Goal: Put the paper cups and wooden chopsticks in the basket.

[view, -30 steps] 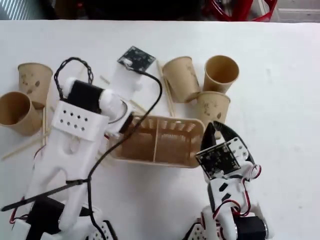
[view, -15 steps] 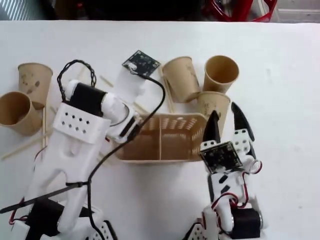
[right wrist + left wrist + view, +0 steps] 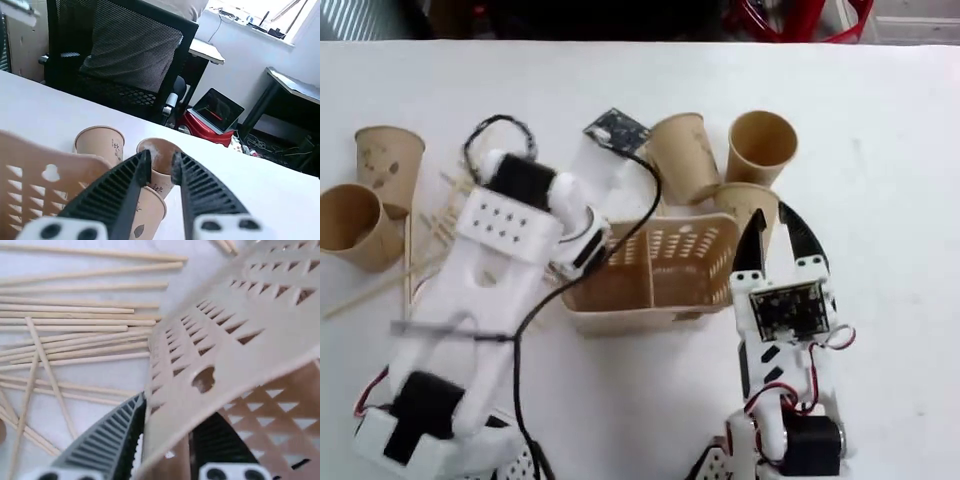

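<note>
The beige plastic basket (image 3: 655, 270) sits tilted at mid-table. My left gripper (image 3: 592, 246) is shut on its left wall. In the left wrist view that gripper (image 3: 172, 415) has its grey finger outside and its black finger inside the basket wall (image 3: 235, 340). Wooden chopsticks (image 3: 75, 320) lie scattered beside it, also left of the arm (image 3: 430, 215). Two paper cups (image 3: 388, 160) (image 3: 350, 225) are at the far left. Three more (image 3: 685, 155) (image 3: 762, 145) (image 3: 748, 203) cluster behind the basket. My right gripper (image 3: 772, 228) is open, its tips at the nearest cup (image 3: 156, 150).
A small circuit board (image 3: 617, 130) on a cable is mounted on my left gripper. The table's right side is bare white surface. In the right wrist view a black mesh chair (image 3: 120, 50) and a desk stand beyond the table's far edge.
My left arm swung to the right and dragged the basket rightward, tilting it. My right gripper straightened and advanced up to the nearest cup.
</note>
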{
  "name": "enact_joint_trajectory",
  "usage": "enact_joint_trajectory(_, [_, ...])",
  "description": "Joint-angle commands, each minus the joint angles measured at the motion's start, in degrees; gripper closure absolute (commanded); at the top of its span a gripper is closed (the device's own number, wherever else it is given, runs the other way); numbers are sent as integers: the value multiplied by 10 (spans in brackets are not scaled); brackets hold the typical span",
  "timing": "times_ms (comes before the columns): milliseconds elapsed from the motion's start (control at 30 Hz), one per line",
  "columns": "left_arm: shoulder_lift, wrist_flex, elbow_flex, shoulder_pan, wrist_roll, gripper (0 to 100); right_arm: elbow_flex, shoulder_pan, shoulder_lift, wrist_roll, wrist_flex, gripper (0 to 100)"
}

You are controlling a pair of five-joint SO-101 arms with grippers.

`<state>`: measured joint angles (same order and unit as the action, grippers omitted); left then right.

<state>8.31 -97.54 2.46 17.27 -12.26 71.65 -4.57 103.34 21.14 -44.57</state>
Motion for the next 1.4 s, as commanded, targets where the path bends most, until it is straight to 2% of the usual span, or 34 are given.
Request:
enact_joint_trajectory(0, [-1, 47, -7, -5, -13, 867, -85, -8, -3, -5, -73, 925])
enact_joint_trajectory(200, [-6, 62, -4, -4, -18, 867, -204, -31, -57, -4, -189, 924])
enact_joint_trajectory(333, [-6, 52, -2, -4, -15, 871, -281, -32, -213, -6, -226, 924])
enact_joint_trajectory(433, [-7, 27, -4, -3, -15, 875, -357, -45, -349, -39, -251, 924])
enact_joint_trajectory(567, [-6, 14, -6, -4, -15, 932, -442, -73, -496, -63, -253, 924])
enact_joint_trajectory(700, [-6, 14, -4, -9, -15, 915, -486, -77, -599, -62, -261, 921])
enact_joint_trajectory(833, [-6, 18, -4, -12, -14, 914, -511, -70, -623, -62, -309, 885])
enact_joint_trajectory(1033, [-6, 18, -6, -12, -13, 914, -549, -72, -571, -58, -395, 877])
enact_joint_trajectory(1100, [-6, 19, -6, -12, -12, 914, -552, -70, -562, -29, -415, 878])
enact_joint_trajectory(1367, [-6, 25, -3, -11, -12, 914, -481, -68, -624, -9, -360, 879])
